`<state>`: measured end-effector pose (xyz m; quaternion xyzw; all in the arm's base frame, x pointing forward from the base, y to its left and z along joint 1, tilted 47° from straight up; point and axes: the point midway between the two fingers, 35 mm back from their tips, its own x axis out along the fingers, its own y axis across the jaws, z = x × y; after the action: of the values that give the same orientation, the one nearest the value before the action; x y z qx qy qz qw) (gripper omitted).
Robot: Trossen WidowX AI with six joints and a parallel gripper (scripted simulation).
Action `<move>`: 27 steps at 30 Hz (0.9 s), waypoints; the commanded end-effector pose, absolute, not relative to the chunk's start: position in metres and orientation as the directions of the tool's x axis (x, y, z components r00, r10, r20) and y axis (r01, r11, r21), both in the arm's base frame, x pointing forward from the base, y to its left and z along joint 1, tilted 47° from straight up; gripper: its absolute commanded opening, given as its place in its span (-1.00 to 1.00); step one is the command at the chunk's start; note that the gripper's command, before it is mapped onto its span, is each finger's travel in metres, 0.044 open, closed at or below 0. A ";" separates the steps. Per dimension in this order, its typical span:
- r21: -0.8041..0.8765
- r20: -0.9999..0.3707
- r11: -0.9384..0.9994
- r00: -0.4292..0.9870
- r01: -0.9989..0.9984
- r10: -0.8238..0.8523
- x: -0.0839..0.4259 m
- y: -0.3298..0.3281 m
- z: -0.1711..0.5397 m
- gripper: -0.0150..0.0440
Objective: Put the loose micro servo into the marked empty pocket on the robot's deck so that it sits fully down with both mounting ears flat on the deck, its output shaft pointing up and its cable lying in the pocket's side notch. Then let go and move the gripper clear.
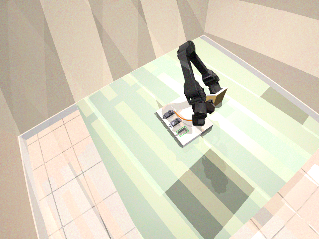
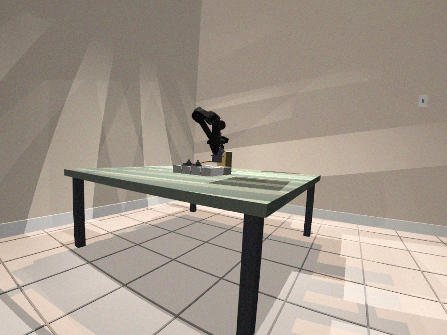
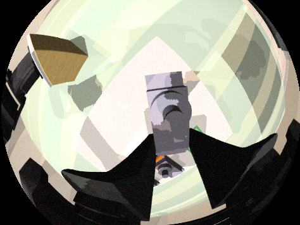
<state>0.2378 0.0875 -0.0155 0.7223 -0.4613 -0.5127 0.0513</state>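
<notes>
While the arm (image 1: 189, 74) is bent down over the white deck (image 1: 195, 133), the gripper (image 3: 175, 160) is seen closed partway on the loose micro servo (image 3: 170, 112), whose grey body is clamped between the two dark fingers in the wrist view. The servo is held above the deck, and a rounded feature is visible on the face turned to the camera. An orange cable (image 1: 181, 116) is seen curving away from the gripper across the deck towards the far seated servo (image 1: 167, 113); a short orange stretch is also caught between the fingers in the wrist view.

The marked pocket (image 1: 182, 131) is outlined in green and is seen unfilled at the near end of the deck, close beside the gripper in the top view. Two seated servos are lined up beyond it, the nearer (image 1: 175, 121) just beside the pocket. In the top view the held servo itself is hidden under the gripper. A tan block (image 1: 218, 97) is stood behind the deck on the pale green table (image 2: 252, 196); whether it touches the deck cannot be told.
</notes>
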 end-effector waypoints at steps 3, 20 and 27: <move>0.635 -0.693 -0.644 0.052 -0.427 -0.719 0.239 0.088 -0.015 -0.49; 0.719 -0.693 -0.695 0.052 -0.019 -0.719 0.239 0.088 -0.015 -0.49; 0.719 -0.693 -0.695 0.053 -0.020 -0.719 0.249 0.089 -0.014 -0.49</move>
<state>0.2397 0.0867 -0.0156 0.6680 -0.2779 -0.6327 0.2762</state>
